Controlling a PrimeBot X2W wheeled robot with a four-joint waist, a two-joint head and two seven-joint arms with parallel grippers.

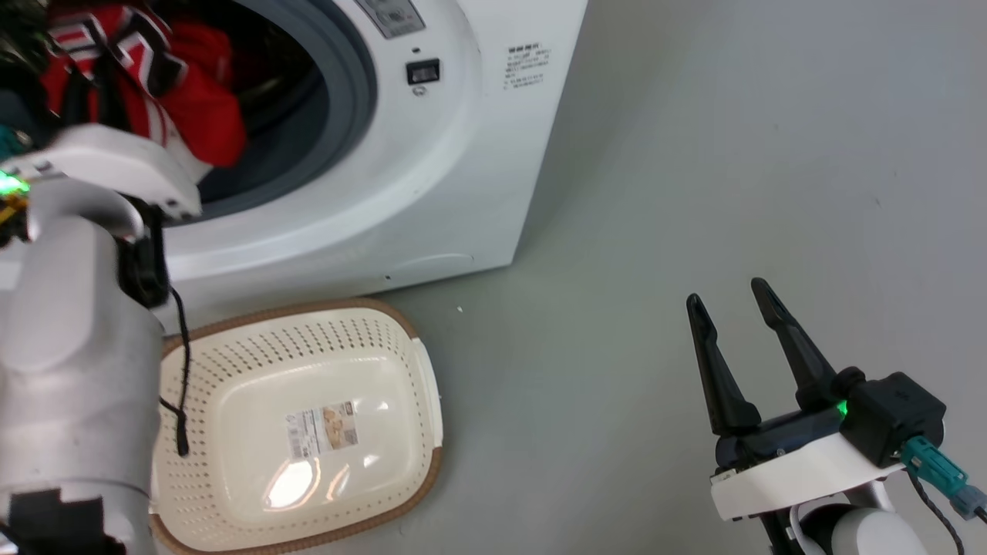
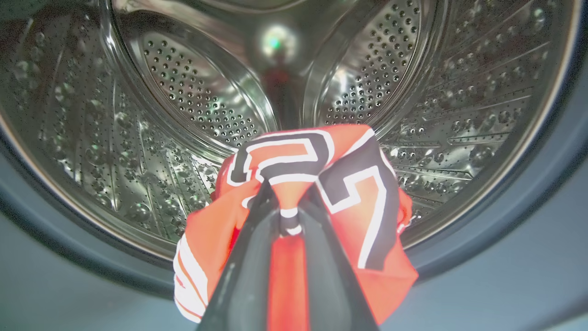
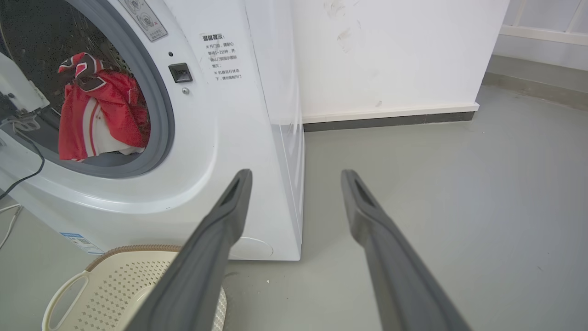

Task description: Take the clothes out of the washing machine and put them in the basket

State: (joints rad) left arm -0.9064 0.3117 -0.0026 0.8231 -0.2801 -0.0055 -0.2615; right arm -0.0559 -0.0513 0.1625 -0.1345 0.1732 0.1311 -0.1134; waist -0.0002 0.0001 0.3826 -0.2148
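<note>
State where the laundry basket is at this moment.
In the head view the basket sits on the floor at lower left, directly in front of the washing machine and below its open porthole.

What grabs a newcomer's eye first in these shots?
The bright red jersey, bunched at the mouth of the washing machine against its steel drum, pinched in the left gripper with the jaws shut on it. Next comes the cream basket on the floor below the porthole, no clothes in the part that shows. The right gripper hangs open off to the right.
</note>
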